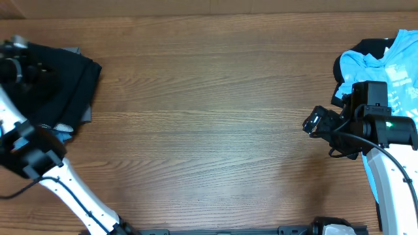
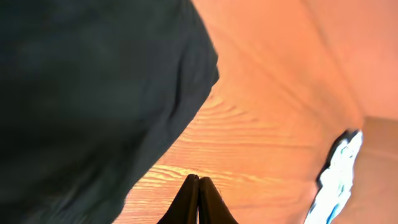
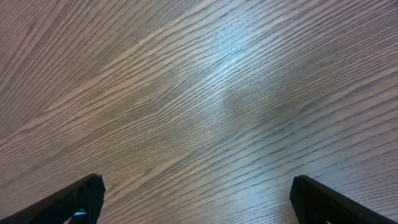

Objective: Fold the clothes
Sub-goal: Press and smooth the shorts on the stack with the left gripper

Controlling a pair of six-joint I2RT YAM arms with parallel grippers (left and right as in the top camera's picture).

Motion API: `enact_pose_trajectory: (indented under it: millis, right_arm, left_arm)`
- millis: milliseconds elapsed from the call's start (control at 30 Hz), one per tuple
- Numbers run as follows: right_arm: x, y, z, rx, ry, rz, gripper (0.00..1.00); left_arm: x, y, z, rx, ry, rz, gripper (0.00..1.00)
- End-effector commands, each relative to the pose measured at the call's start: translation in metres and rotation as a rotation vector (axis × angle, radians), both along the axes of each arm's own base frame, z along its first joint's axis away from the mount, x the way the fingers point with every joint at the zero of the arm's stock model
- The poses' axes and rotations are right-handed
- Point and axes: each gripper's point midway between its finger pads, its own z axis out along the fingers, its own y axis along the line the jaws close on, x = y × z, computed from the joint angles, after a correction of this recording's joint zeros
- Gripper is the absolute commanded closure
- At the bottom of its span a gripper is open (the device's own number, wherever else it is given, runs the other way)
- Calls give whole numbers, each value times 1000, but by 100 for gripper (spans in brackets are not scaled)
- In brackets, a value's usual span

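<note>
Folded black shorts (image 1: 62, 85) lie in a stack at the table's far left, over grey and blue pieces (image 1: 65, 130); they fill the left of the left wrist view (image 2: 93, 93). My left gripper (image 2: 199, 180) is shut and empty, its tips over bare wood beside the shorts' edge; in the overhead view it sits over the stack (image 1: 13, 62). A light blue white-printed T-shirt (image 1: 392, 62) lies at the far right over a black garment (image 1: 349, 59); it shows in the left wrist view (image 2: 339, 171). My right gripper (image 3: 196, 199) is open and empty above bare wood (image 1: 313, 124).
The wooden table (image 1: 209, 117) spans the view. A white object (image 1: 336, 230) sits at the front edge near the right arm's base. The right arm's white link (image 1: 392, 183) covers part of the T-shirt.
</note>
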Motion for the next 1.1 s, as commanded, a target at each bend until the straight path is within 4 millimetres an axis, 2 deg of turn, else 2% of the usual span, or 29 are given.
enact_pose_trajectory:
  millis: [0,100,167,300,367,433,533,567,600,633,700,767,833,867,967,1067]
  right_arm:
    - [3,-3,3,-11,-12,-7,0]
    - [3,-3,3,-11,-12,-7,0]
    - [3,-3,3,-11,-12,-7,0]
    - [3,-3,3,-11,-12,-7,0]
    - [3,-3,3,-11,-12,-7,0]
    - [3,-3,3,-11,-12,-7,0]
    - [3,-3,3,-11,-12,-7,0]
    - [3,-3,3,-11,-12,-7,0]
    - [3,-3,3,-11,-11,-7,0]
    - [3,-3,3,-11,-12,-7,0]
    - [3,-3,3,-11,-12,-7,0]
    - [3,-3,3,-11,-12,-7,0]
    - [3,-3,3,-11,-12,-7,0]
    - [3,-3,3,-11,-12,-7,0]
    - [3,-3,3,-11,-12,-7,0]
    - [3,-3,3,-10,-12,-7,0]
  left_arm:
    - [-5,-3,-50,30,128,-47,96]
    - [-11,-8,-92,-29,205,-82,96]
    - [-14,-10,-112,-58,225,-110,96]
    - [-14,-17,-133,-116,218,-146,96]
    - [-9,-20,-125,-136,171,-155,96]
    - [-2,-21,-104,-165,90,-150,96]
    - [7,-13,-52,-205,-58,-105,96]
    - [8,-7,-33,-208,-114,-88,96]
    - [7,6,-4,-197,-195,-58,96]
    - [5,14,8,-186,-222,-33,96]
    - [-6,44,35,-142,-257,62,96]
    - [-16,67,45,-113,-263,132,96]
    - [-26,87,45,-85,-252,189,96]
    - [-35,102,37,-54,-211,231,96]
    - [-64,136,-2,82,17,348,96]
    - [-70,144,-31,83,114,400,96]
